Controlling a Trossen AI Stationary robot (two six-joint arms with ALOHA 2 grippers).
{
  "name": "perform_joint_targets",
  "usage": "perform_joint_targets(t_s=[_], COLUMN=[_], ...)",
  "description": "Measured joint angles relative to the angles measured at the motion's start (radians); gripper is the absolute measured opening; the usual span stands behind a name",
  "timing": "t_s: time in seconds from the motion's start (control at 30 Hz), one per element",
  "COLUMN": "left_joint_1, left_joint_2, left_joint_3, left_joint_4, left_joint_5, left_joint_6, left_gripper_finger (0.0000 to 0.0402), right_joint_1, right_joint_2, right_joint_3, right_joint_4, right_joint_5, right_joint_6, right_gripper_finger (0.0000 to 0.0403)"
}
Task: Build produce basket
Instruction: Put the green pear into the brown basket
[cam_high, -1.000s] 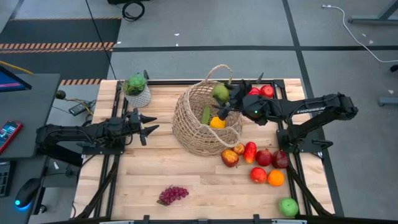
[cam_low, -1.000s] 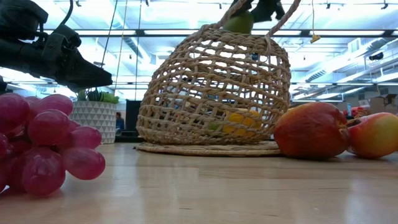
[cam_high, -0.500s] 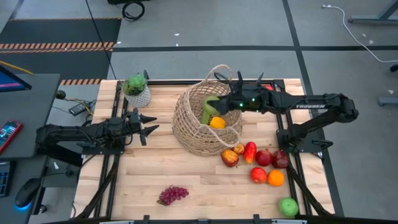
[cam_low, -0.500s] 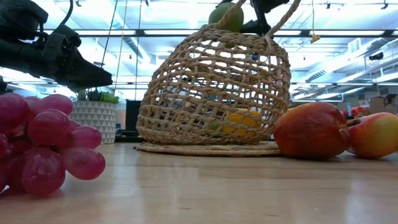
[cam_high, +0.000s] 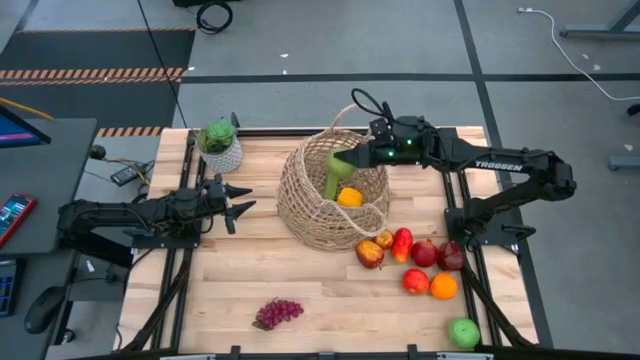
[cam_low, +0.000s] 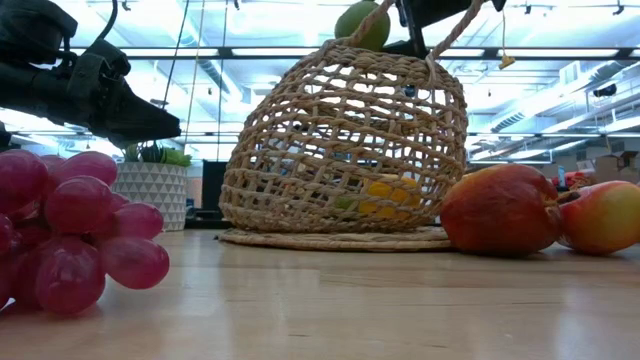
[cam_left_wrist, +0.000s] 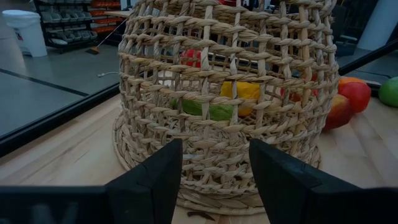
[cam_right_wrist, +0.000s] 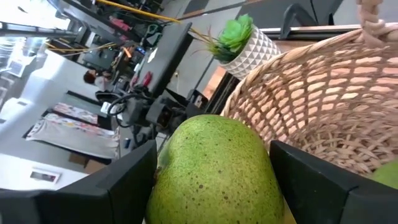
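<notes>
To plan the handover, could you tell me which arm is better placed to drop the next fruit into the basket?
Right: the right gripper holds a green pear above the round tan wicker basket; the left gripper waits beside it, open.

Both arms are dark, nearly black, built of slim jointed segments on black frames. The right arm (cam_high: 500, 170) carries white lettering along its forearm, small green lights glowing near its wrist, and a black cable looping above. Each ends in two dark wedge-shaped fingers (cam_left_wrist: 152, 180).

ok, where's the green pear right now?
The green pear is held in the right pincer, above the open mouth of the round tan wicker basket, over the yellow pepper inside.
</notes>
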Motion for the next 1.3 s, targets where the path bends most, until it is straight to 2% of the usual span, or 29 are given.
perform_joint_targets(t_s=[0.47, 0.7, 1.1, 1.3], left_joint_1=[0.000, 0.000, 0.000, 0.000], left_joint_2=[0.000, 0.000, 0.000, 0.000], left_joint_3=[0.000, 0.000, 0.000, 0.000], left_joint_4=[-0.002, -0.001, -0.001, -0.001], left_joint_5=[0.001, 0.001, 0.000, 0.000], left_joint_6=[0.000, 0.000, 0.000, 0.000], left_gripper_finger=[0.0196, 0.0197, 0.0195, 0.0195], right_joint_1=[-0.013, -0.016, -0.097, -0.126], right_joint_2=[0.084, 0.200, 0.315, 0.314], right_joint_3=[0.001, 0.000, 0.000, 0.000], right_joint_4=[-0.082, 0.009, 0.027, 0.030], right_joint_5=[-0.048, -0.127, -0.303, -0.292], right_joint_6=[0.062, 0.094, 0.091, 0.086], right_gripper_finger=[0.0311, 0.0311, 0.0312, 0.0312])
